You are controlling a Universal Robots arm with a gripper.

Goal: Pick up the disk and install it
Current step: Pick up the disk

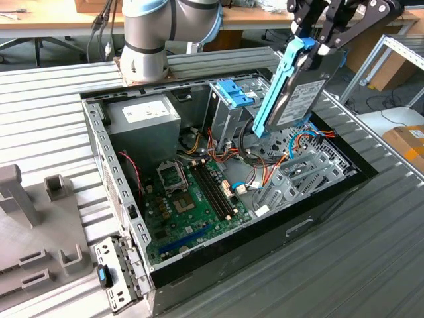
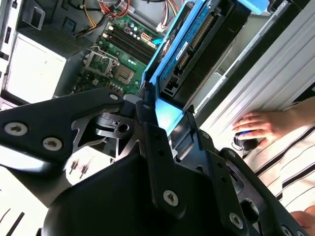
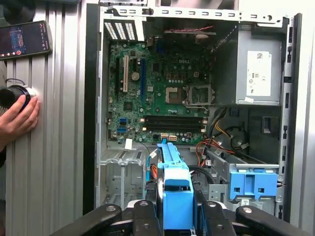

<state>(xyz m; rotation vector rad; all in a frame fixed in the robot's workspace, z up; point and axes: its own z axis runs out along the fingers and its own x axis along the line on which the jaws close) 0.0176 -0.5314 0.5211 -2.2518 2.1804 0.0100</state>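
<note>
The disk (image 1: 298, 93), a flat drive framed by bright blue rails, hangs tilted on end above the far right part of the open computer case (image 1: 331, 199). My gripper (image 1: 318, 43) is shut on its upper end, with a black finger on each side. In both wrist views the disk (image 2: 197, 44) (image 3: 173, 191) sticks out from between the fingers (image 3: 142, 216) toward the case interior. Below it lie the grey metal drive bay (image 1: 305, 172) and bundles of coloured cables. The tall silver cage with a blue clip (image 1: 232, 93) stands just to the exterior view's left of the disk.
The green motherboard (image 1: 192, 199) and the power supply (image 1: 142, 116) fill the case. A person's hand (image 3: 17, 115) rests on a knob beside the case, near a phone (image 3: 24, 39). A grey fixture (image 1: 33, 225) and a loose bracket (image 1: 116, 275) lie at the exterior view's left.
</note>
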